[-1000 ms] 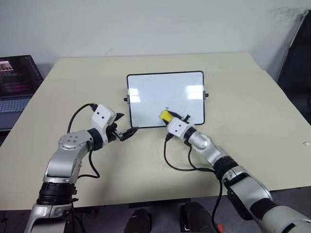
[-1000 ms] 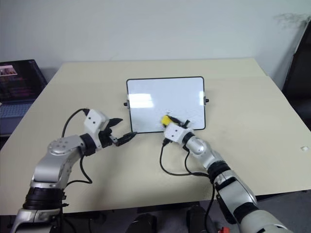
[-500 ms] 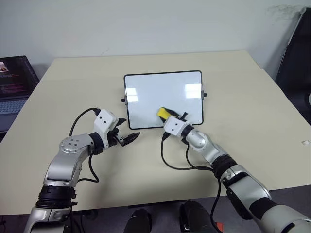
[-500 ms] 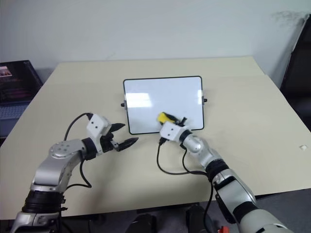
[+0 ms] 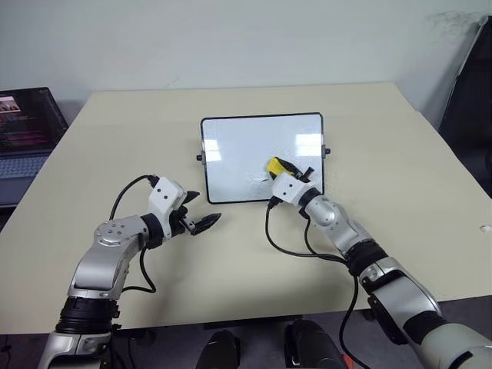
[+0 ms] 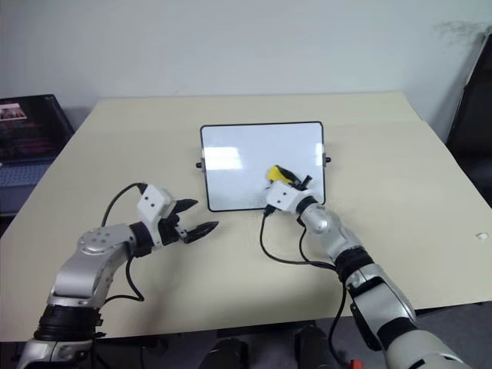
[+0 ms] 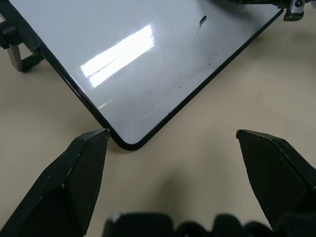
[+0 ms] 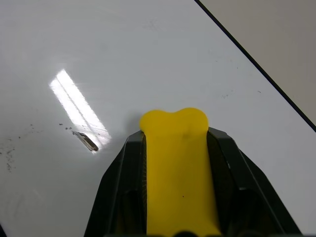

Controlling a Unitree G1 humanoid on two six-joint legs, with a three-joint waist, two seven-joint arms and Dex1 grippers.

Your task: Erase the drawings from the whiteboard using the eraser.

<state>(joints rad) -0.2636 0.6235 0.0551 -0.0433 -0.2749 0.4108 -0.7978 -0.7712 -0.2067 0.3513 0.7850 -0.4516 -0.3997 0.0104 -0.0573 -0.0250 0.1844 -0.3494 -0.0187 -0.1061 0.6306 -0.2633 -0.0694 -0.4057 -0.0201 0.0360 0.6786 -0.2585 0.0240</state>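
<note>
The whiteboard (image 5: 246, 146) stands tilted on the tan table, its black frame corner close to my left gripper (image 7: 173, 133). That left gripper (image 5: 201, 223) hovers open just off the board's near left corner, with nothing between its fingers. My right gripper (image 5: 281, 171) is shut on the yellow eraser (image 5: 274, 164), which is pressed flat against the board's lower right area. The eraser (image 8: 173, 163) sits between both black fingers. Of the drawings, a short dark stroke (image 8: 85, 140) and faint specks (image 7: 210, 57) show on the white surface.
An open laptop (image 5: 27, 131) sits off the table's far left. A dark upright object (image 5: 469, 92) stands at the far right. Black cables loop from both wrists onto the table (image 5: 231, 269). Bare tabletop surrounds the board.
My right gripper has slid the eraser up and to the right across the board, away from its lower edge. The left arm has hardly moved. The camera shifted briefly.
</note>
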